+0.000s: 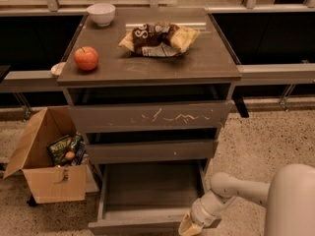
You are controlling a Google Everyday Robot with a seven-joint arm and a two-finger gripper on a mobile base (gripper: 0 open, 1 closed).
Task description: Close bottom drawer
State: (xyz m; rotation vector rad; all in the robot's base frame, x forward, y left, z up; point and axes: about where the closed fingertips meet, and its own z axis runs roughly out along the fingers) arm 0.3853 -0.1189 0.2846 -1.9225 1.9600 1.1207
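Observation:
The bottom drawer [147, 191] of the grey cabinet is pulled out, a wide shallow empty grey tray with a narrow plain front [138, 225] near the lower edge of the camera view. My gripper [191, 225] is at the drawer front's right end, at the bottom of the view, on a white arm coming in from the lower right. Above are the middle front [150, 151] with a small white fleck and the taller front [150, 117] with white scratches.
On the cabinet top are a red apple [86, 58], a white bowl [101, 14] and a snack bag [158, 37]. An open cardboard box [47, 163] with items stands on the floor to the left. A rail and dark wall run behind.

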